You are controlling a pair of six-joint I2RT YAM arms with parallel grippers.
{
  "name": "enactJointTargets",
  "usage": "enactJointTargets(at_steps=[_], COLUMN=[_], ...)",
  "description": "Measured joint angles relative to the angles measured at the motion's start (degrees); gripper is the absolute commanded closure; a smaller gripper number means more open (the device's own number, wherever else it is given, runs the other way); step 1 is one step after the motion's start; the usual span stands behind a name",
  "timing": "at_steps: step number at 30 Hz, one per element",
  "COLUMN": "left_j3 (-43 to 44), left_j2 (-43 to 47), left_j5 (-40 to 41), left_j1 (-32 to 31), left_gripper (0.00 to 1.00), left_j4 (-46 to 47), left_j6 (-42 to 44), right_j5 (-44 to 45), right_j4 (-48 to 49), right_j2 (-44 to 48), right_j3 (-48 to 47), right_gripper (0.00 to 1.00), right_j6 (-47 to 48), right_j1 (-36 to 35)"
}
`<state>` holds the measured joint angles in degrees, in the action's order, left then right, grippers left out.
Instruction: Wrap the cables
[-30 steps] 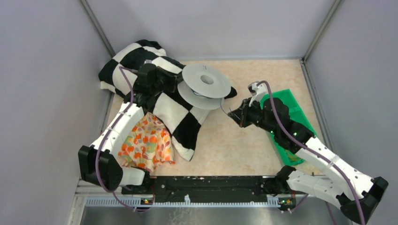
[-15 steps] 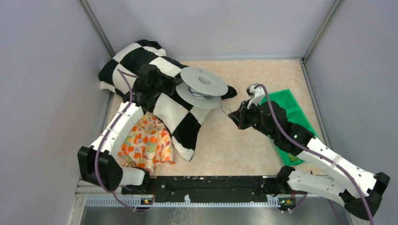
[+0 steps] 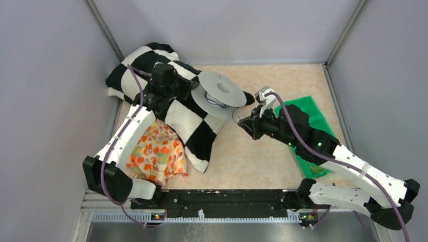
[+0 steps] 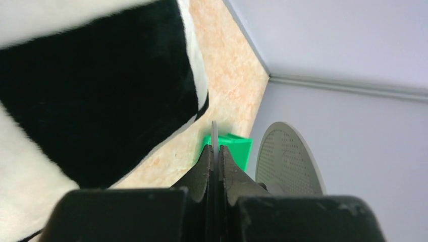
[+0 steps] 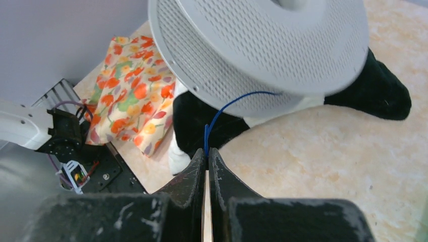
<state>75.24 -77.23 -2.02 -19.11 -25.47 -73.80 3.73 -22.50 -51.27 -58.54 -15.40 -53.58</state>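
Right claw [image 5: 207, 151] pinches the cable [image 5: 206, 136] between its tips — spool [image 5: 262, 55] beyond.

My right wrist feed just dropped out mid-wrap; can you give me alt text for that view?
The right gripper is shut on a thin blue cable, which arcs up and right to between the two flanges of a grey spool. The spool fills the top of the view, with a black-and-white cushion behind it and a floral cloth at left.

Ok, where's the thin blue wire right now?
In the right wrist view, the thin blue wire runs from the shut right gripper up under the grey perforated spool.
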Motion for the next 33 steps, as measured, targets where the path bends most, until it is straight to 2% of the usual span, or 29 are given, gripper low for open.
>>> enactJointTargets(at_steps=[8,13,22,33], left_j3=[10.0,13.2,14.0,9.0], left_j2=[-8.7,-12.0,-12.2,-7.5], left_j5=[4.1,6.3,5.6,-4.0], left_j1=[-7.9,-12.0,-15.2,-16.7], left_gripper=[1.00,1.00,1.00,1.00], left_j4=[-4.3,-6.5,-4.7,5.1], left_j6=[9.0,14.5,26.2,45.4], right_j5=[-0.5,-0.3,1.6,2.2], right_j4=[0.7,1.4,2.0,1.8], right_j2=[-6.1,-9.5,-13.3,-15.3], right_j3=[-7.3,-10.9,-13.7,-15.6], right_gripper=[1.00,1.00,1.00,1.00], right_j6=[3.7,4.8,4.6,4.1], right_j1=[-1.4,-1.9,-1.9,-1.9])
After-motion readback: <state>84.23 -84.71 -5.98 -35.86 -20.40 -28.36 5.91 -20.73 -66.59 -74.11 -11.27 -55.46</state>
